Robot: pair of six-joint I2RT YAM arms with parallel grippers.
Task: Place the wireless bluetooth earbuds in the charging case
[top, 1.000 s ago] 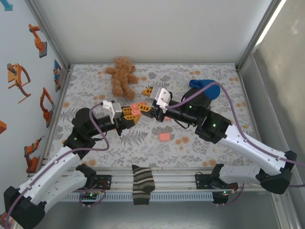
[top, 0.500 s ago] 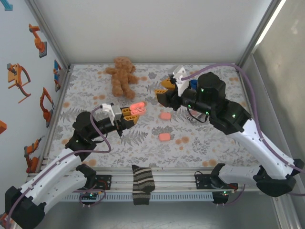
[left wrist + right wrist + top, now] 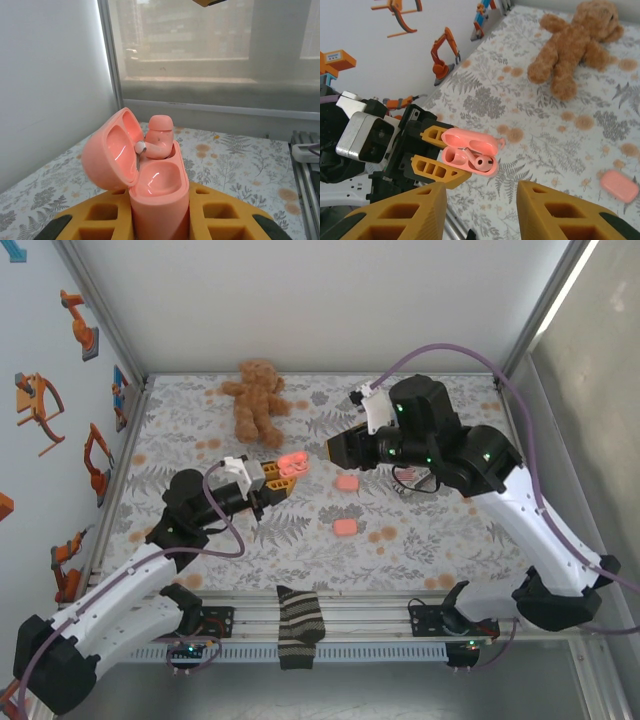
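One earbud [image 3: 159,142] is lying askew on the open charging case [image 3: 157,200] clamped by the left gripper [image 3: 279,471], the right gripper [image 3: 482,192] is held nearby with jaws apart and empty, and a teddy bear [image 3: 256,400], pink cases [image 3: 348,483] and a sock [image 3: 299,638] are scattered around.

A robotics lab test cell is indicated: the floral-covered table [image 3: 420,540] is enclosed by white panels [image 3: 320,300] and aluminium posts [image 3: 100,310], robot-arm stickers [image 3: 40,405] are stuck on the left wall, and two robot arms [image 3: 120,590] are bolted to a slotted rail [image 3: 370,628].
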